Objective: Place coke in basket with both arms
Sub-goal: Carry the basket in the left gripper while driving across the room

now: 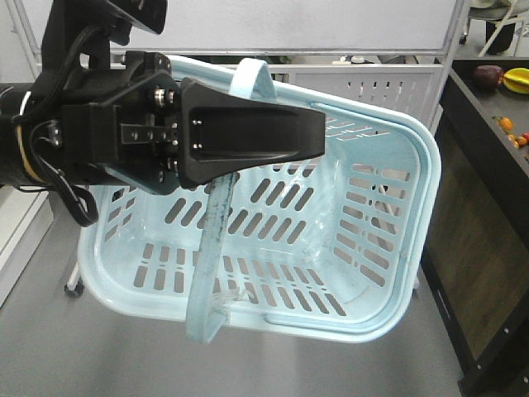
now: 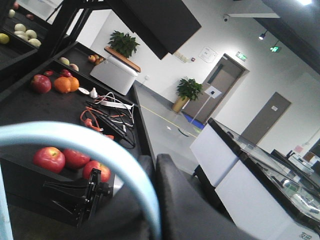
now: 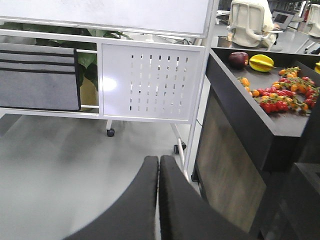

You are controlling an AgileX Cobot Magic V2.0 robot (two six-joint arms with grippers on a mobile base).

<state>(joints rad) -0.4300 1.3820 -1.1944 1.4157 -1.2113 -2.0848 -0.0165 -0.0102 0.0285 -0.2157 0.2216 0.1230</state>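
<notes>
The pale blue basket (image 1: pixel 423 178) hangs tilted in the front view, its slotted inside empty. My left gripper (image 1: pixel 317 134), a black wedge, is shut on one of its hoop handles (image 1: pixel 208 273). In the left wrist view the blue handle (image 2: pixel 107 145) arcs between my fingers (image 2: pixel 192 210), and the left gripper (image 2: pixel 153 161) is closed around it. My right gripper (image 3: pixel 158 161) is shut and empty, pointing nearly level toward the white rack. The coke is out of view.
A dark counter (image 1: pixel 483 207) with fruit (image 1: pixel 489 77) stands at the right. A white rack with a perforated panel (image 3: pixel 155 82) stands behind. The left wrist view shows dark shelves with apples (image 2: pixel 49 159), oranges (image 2: pixel 65 84) and cables (image 2: pixel 107 117).
</notes>
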